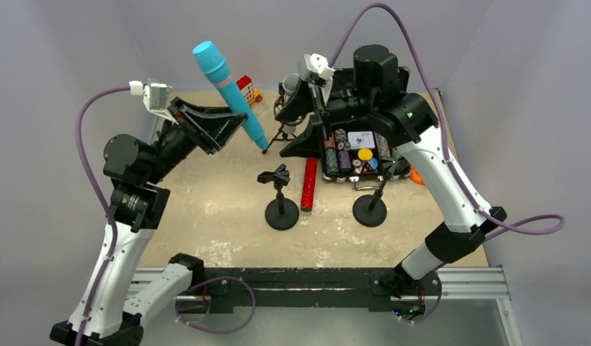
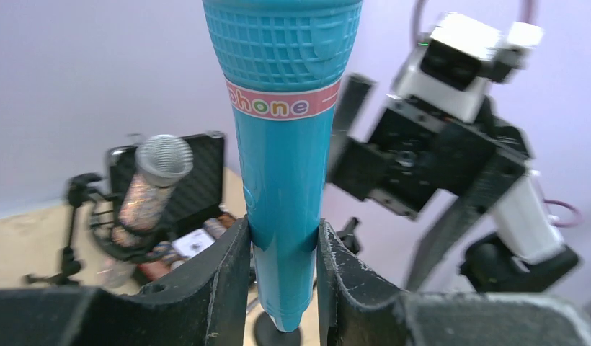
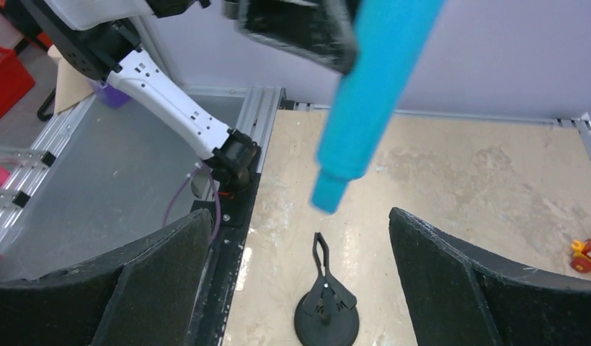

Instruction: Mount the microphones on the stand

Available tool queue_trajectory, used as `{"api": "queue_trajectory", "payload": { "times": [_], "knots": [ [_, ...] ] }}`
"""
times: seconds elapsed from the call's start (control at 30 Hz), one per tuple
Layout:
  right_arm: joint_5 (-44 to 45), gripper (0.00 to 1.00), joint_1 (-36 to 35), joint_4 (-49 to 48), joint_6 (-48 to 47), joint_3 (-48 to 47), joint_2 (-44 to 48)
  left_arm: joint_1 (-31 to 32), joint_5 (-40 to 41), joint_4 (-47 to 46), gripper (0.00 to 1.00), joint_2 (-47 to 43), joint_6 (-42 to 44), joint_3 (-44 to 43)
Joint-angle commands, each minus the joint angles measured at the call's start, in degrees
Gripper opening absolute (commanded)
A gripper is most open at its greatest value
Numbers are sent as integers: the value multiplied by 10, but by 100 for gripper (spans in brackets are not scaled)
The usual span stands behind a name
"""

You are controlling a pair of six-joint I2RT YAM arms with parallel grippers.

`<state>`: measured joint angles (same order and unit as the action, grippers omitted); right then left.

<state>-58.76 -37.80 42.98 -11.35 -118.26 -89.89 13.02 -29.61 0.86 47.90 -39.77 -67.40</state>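
Light-blue microphone [image 2: 282, 166] held aloft at 11 o'clock, left gripper [image 2: 284, 241] fingers clamped on its lower handle. Right gripper [image 3: 298, 216] fingers wide apart, empty. Looks light, rigid plastic; smooth taper may slip: grip mid-handle, below the band [image 2: 282, 107].

Left gripper [image 1: 235, 119], raised near the far-left corner of the table [image 1: 206, 216], clamps the light-blue microphone [image 1: 231, 94]; right gripper [image 3: 296, 216] hangs spread wide near the far edge.
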Motion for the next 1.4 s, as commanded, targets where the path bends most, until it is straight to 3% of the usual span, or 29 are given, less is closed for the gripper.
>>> {"api": "queue_trajectory", "payload": {
  "times": [0.0,0.3,0.43,0.5,0.63,0.67,0.7,0.8,0.87,1.07,1.37],
  "knots": [
    [51,97,-3,-56,64,-10,3,85,36,-76,0,20,-29,-26],
    [30,93,-5,-139,159,80,34,171,91,-98,0,43,4,-27],
    [11,84,-10,-178,204,110,38,192,103,-102,0,52,16,-25],
    [5,70,-10,-192,225,121,38,197,110,-98,0,53,23,-23],
    [-1,18,-10,-208,240,143,42,199,111,-93,0,50,23,-21],
    [-3,12,-10,-212,241,149,45,199,108,-85,3,49,23,-22],
    [-5,7,-10,-215,240,154,48,199,107,-72,15,47,24,-27],
    [-13,2,-10,-219,223,176,64,187,101,-18,66,25,24,-33],
    [-21,0,-10,-209,200,184,73,169,90,-10,83,2,19,-30],
    [-77,0,-11,-201,171,197,73,144,-9,-14,95,25,-12,-61],
    [-102,0,-21,-194,157,195,65,145,-65,-103,89,81,-47,-77]
  ]
}}
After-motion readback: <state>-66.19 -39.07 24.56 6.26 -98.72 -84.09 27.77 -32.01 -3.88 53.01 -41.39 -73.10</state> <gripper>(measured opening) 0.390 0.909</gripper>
